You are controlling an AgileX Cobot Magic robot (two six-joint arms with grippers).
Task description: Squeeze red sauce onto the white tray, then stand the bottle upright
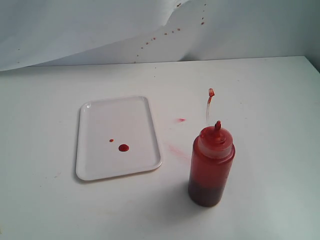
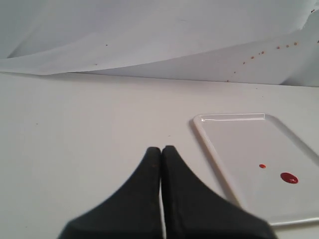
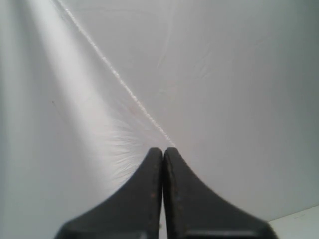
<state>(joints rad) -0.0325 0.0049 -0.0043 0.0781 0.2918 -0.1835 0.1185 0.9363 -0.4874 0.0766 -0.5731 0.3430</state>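
Observation:
The bottle (image 1: 211, 167) stands upright on the table, right of the white tray (image 1: 100, 115), its tethered tip cap (image 1: 211, 92) sticking up behind it. Two drops of red sauce lie on the tray: a larger one (image 1: 123, 147) and a tiny one (image 1: 111, 140). In the left wrist view the tray (image 2: 234, 134) and the larger drop (image 2: 289, 178) lie beside my left gripper (image 2: 161, 149), which is shut and empty. My right gripper (image 3: 163, 151) is shut on nothing and faces only white cloth. Neither gripper appears in the exterior view.
A crumpled white backdrop sheet (image 1: 100, 30) speckled with red spots hangs behind the table. Faint pink smears (image 1: 180, 120) mark the tabletop between tray and bottle. The table's right edge (image 1: 312, 62) shows at the far right.

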